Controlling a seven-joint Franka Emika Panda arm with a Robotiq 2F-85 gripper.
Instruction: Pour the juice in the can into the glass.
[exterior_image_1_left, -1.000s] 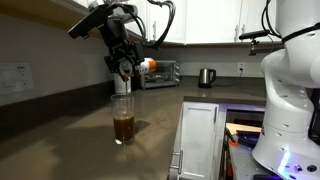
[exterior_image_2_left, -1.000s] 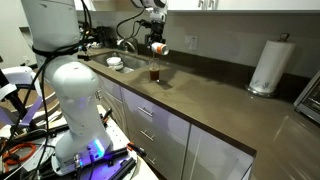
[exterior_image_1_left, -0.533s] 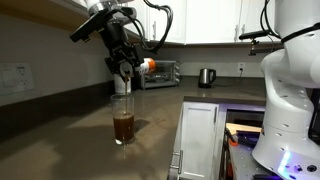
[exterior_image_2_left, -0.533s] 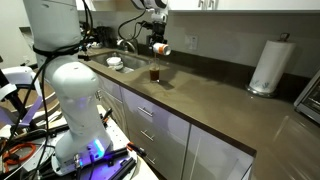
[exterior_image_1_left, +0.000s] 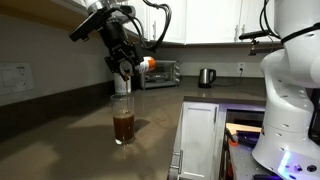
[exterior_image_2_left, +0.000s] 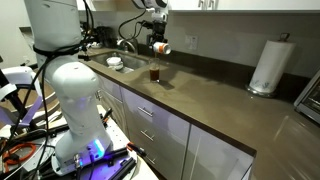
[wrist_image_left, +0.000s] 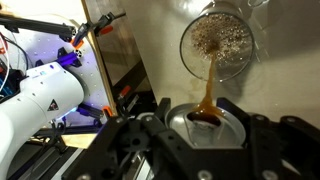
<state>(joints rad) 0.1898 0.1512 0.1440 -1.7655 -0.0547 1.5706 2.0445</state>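
Observation:
My gripper (exterior_image_1_left: 123, 69) hangs above the glass (exterior_image_1_left: 123, 122) and is shut on the can (wrist_image_left: 205, 122), which is tipped over. In the wrist view the can's silvery top faces the camera between the two black fingers (wrist_image_left: 262, 135). From its opening a thin brown stream of juice (wrist_image_left: 210, 85) falls into the glass (wrist_image_left: 216, 45) below. The glass stands upright on the dark counter and is about half full of dark reddish-brown juice (exterior_image_1_left: 124, 128). In an exterior view the red-orange and white can (exterior_image_2_left: 160, 48) shows just above the glass (exterior_image_2_left: 154, 73).
A toaster oven (exterior_image_1_left: 165, 73) and a steel kettle (exterior_image_1_left: 206, 77) stand at the back of the counter. A white paper-towel roll (exterior_image_2_left: 266, 66) stands further along it. A sink (exterior_image_2_left: 113, 63) lies beside the glass, and the robot's white base (exterior_image_1_left: 290, 95) fills one side.

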